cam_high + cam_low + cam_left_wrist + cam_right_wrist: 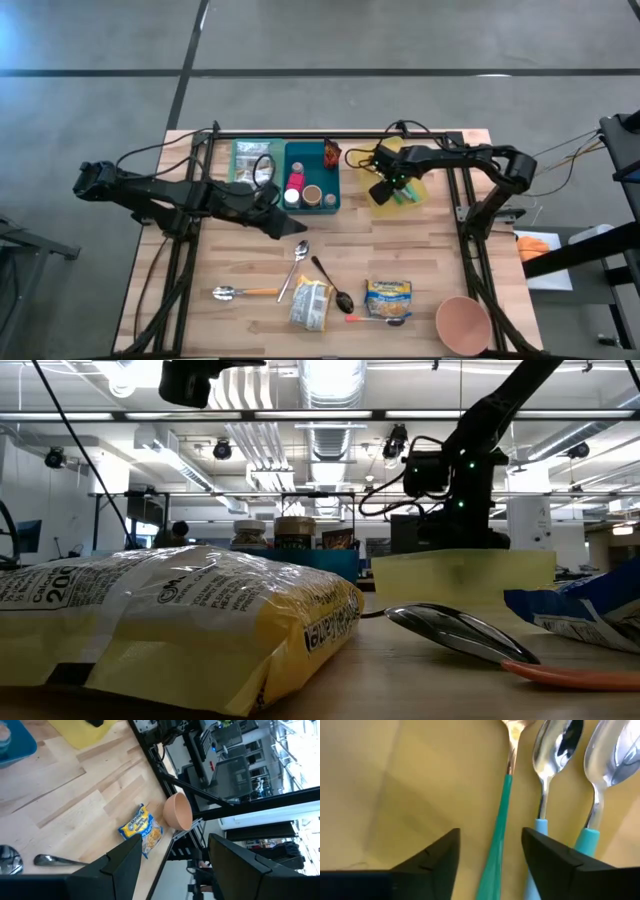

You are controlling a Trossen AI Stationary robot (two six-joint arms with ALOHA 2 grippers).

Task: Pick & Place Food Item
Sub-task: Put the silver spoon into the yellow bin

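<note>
— Where has it got to, would you say?

— Partway, I reckon. Some of the food is lying loose on the table (250,250). The yellow snack bag (311,303) is on its side at the near edge, and the blue-and-yellow packet (388,298) sits beside it, close to the pink bowl (463,322). Neither one is in anything's grip.

— And that right arm, what is it doing over the yellow tray?

— The right gripper (490,852) points almost straight down into the yellow tray (424,189), its fingers apart with a teal-handled spoon (501,822) lying flat between them. They aren't pinching it; nothing is held. Two more spoons with pale blue handles (540,827) lie just beside it.

— So that's cutlery, not food.

— Right. The left gripper (172,865) hangs above the middle of the table, near the blue bin (312,176) with its jars, fingers roughly half apart and empty, looking out toward the packet and the bowl.

— What's left, then?

— I'd judge only part of it: a bag has to be picked up and set down somewhere. Four spoons (297,265) are scattered among the bags too.
</note>
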